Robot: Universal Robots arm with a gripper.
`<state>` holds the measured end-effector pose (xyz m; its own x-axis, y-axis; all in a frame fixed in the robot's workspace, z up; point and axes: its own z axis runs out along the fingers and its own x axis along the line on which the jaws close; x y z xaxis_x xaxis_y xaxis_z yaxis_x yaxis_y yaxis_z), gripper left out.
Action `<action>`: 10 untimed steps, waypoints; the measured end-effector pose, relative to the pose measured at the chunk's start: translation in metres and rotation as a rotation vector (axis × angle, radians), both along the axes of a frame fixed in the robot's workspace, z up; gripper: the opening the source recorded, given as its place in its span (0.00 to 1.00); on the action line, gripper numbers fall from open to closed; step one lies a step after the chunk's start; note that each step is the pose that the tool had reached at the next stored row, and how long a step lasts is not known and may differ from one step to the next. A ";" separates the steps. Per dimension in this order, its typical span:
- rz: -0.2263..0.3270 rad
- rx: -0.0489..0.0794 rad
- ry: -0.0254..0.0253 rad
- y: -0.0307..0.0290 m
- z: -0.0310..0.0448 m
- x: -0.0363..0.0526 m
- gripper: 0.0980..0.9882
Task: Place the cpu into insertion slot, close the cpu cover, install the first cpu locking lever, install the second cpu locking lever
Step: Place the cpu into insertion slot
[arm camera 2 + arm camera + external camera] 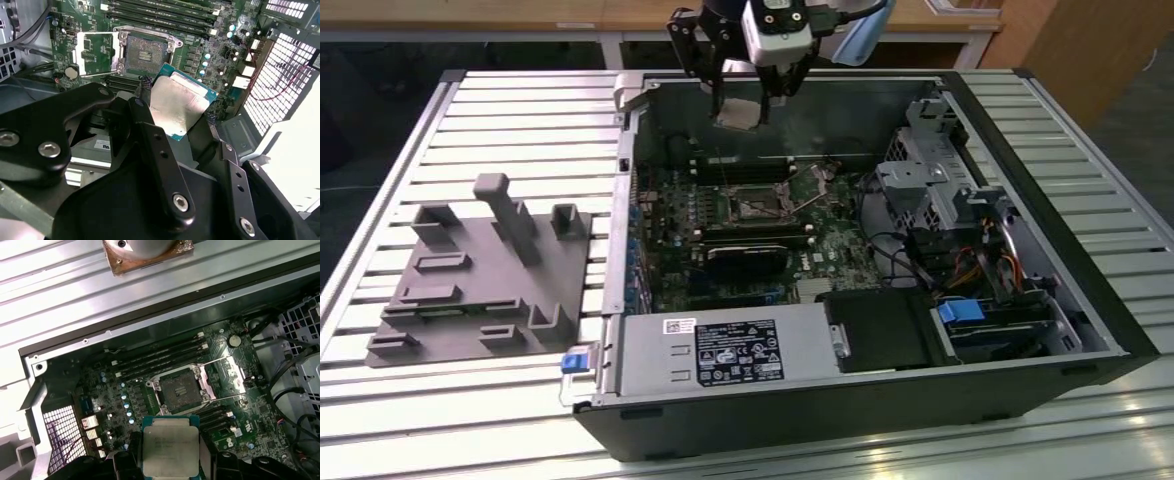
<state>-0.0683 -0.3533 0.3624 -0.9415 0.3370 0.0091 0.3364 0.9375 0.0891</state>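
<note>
Between the fingertips of the gripper [744,102], the cpu [179,102] is pinched by two opposite edges, metal top up and green rim showing. In the exterior view it hangs high near the far wall of the case [854,400], well apart from the board [834,262] below.

The insertion slot [179,389] lies open, and its dark recessed centre is bare. The cpu cover [231,374] is swung back and lies beside the slot, away from the recess. Two thin wire levers [216,360] stand released along the slot's sides. The memory slots [160,356] run just beside the slot.

The step in hand is judged to be the carry of the cpu to the slot; seating has not begun. To do it well:

- Keep the chip level. A tilted chip is likely to land one corner first on the contacts.
- Square its edges to the frame. In the first wrist view they already look nearly parallel.
- Centre over the recess, then descend straight, without sliding.
- Stay clear of the raised levers and the open cover.
- Keep the pinch light; the grip covers only narrow edges.
</note>
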 end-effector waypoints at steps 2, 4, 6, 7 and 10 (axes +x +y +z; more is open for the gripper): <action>-0.005 0.000 0.0000 0.0000 0.0000 0.0000 0.50; -0.009 0.000 0.0000 0.0000 0.0000 0.0000 0.50; -0.013 0.000 0.0000 0.0000 0.0000 0.0000 0.50; -0.015 0.000 0.0000 0.0000 0.0000 0.0000 0.50; -0.021 0.000 0.0000 0.0000 0.0000 0.0000 0.50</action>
